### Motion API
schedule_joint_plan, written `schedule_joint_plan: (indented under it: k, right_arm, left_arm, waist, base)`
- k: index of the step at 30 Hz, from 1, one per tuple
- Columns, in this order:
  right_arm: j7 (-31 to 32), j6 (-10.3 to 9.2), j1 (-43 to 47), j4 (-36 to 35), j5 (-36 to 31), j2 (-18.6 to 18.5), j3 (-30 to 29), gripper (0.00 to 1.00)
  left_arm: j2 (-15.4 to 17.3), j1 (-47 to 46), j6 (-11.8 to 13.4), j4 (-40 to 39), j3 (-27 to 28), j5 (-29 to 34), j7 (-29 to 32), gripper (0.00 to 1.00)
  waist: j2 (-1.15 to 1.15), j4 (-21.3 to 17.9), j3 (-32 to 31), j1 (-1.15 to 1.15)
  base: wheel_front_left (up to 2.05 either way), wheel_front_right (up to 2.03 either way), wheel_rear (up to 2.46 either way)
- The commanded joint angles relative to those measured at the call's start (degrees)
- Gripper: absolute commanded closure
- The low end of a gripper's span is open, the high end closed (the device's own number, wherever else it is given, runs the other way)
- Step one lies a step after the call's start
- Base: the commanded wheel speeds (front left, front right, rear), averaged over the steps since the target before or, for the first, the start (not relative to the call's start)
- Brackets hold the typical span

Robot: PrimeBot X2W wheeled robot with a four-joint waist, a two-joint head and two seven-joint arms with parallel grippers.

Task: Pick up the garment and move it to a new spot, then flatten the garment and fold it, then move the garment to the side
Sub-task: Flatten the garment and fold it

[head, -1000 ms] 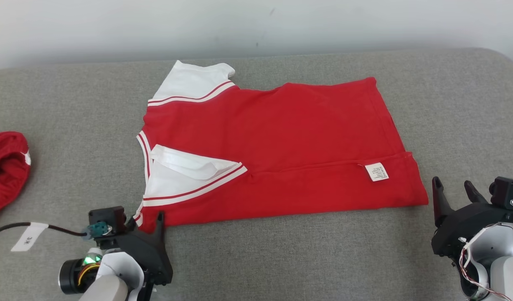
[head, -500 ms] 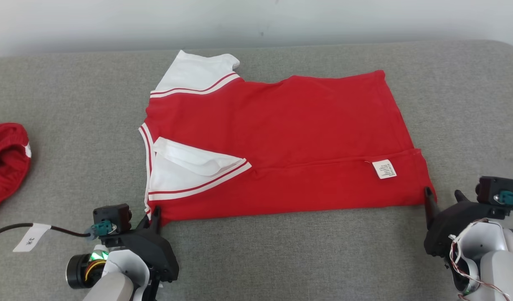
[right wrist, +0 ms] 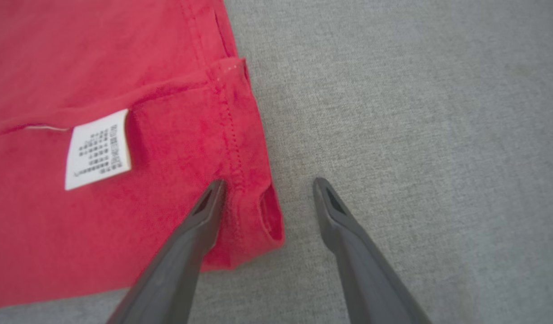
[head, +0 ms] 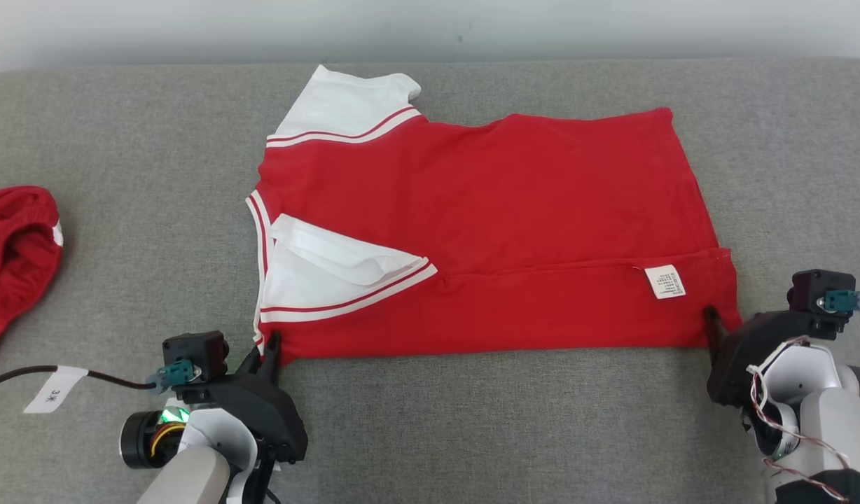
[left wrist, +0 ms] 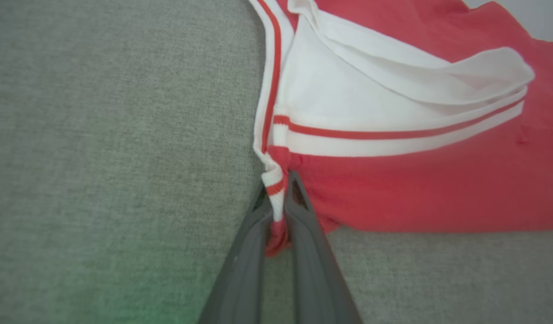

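A crumpled red cloth (head: 13, 259) with a small white patch lies at the left edge of the grey fabric surface (head: 122, 140); a pale wall (head: 430, 28) runs behind its far edge.

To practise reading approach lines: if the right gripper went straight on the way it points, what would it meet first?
The right gripper would likely meet the red garment first: its hem corner lies between the open jaws. Its height above the cloth is unclear.

place: likely a robotics lab | cues: grey fabric-covered bench (head: 472, 420), bare pale wall (head: 430, 28) behind, tagged cable (head: 54, 389) lying on top
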Motion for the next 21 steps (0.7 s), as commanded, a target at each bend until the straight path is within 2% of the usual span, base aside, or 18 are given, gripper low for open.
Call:
schedule_joint_plan:
  k: [1, 2, 4, 12, 21]
  right_arm:
    - [1.3, 0.06, 0.2, 1.6, -0.6, 0.5, 0.3, 0.16]
    - [1.8, 0.06, 0.0, 1.9, -0.5, 0.6, 0.4, 0.52]
    - [2.4, 0.06, -0.1, 2.3, -0.3, 0.7, 0.5, 1.0]
    - [2.1, 0.06, 2.7, 0.2, 0.7, 0.5, 0.1, 1.0]
    - [2.7, 0.06, 8.4, -8.8, 2.9, 0.7, -0.1, 1.0]
  left_arm:
    - [-0.1, 0.1, 0.0, 1.2, -0.3, -0.1, 0.2, 1.0]
    - [-0.2, 0.1, -0.1, 1.3, -0.4, -0.1, 0.1, 1.0]
    - [-0.3, 0.2, -0.1, 1.6, -0.5, -0.2, 0.0, 1.0]
    - [0.0, 2.5, -0.7, 1.9, -0.2, -1.2, -1.1, 1.0]
    - [1.7, 6.8, -0.5, -3.5, 0.0, -2.1, -1.8, 1.0]
  waist:
    - [0.0, 0.2, 0.2, 0.0]
    - [0.0, 0.3, 0.2, 0.0]
    - [0.0, 0.4, 0.1, 0.0]
    - [0.0, -0.2, -2.7, 0.0]
    - [0.0, -1.1, -7.0, 0.0]
  base:
    - [0.0, 0.0, 0.0]
    - [0.0, 0.0, 0.0]
    - [0.0, 0.0, 0.0]
    - [0.0, 0.0, 0.0]
    - [0.0, 0.0, 0.0]
